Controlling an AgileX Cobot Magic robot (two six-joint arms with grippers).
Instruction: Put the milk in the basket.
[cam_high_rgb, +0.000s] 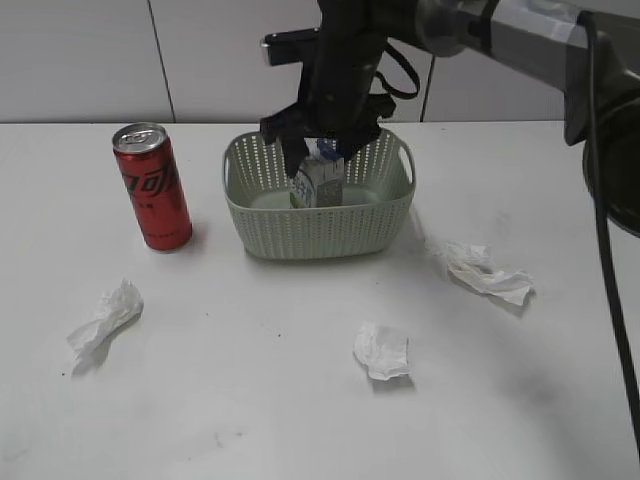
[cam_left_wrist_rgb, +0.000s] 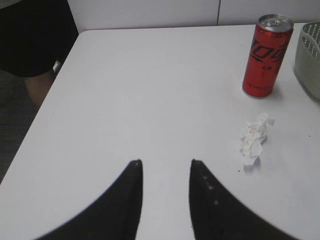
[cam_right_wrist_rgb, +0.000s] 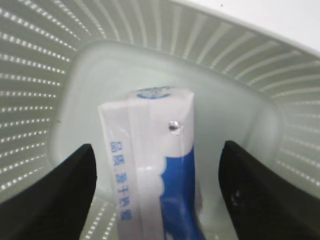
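The milk (cam_high_rgb: 322, 180), a small white carton with blue print, stands upright inside the pale green perforated basket (cam_high_rgb: 320, 228) at the back middle of the table. My right gripper (cam_high_rgb: 320, 150) reaches down into the basket over the carton. In the right wrist view its jaws (cam_right_wrist_rgb: 158, 146) are open on either side of the milk (cam_right_wrist_rgb: 150, 150), with a gap on each side, and the basket floor (cam_right_wrist_rgb: 235, 120) lies beneath. My left gripper (cam_left_wrist_rgb: 165, 162) is open and empty over bare table at the left.
A tall red soda can (cam_high_rgb: 152, 188) stands left of the basket and also shows in the left wrist view (cam_left_wrist_rgb: 266, 55). Crumpled paper wads lie at front left (cam_high_rgb: 105, 315), front middle (cam_high_rgb: 382, 350) and right (cam_high_rgb: 485, 270). The table's left edge (cam_left_wrist_rgb: 45, 100) is near the left gripper.
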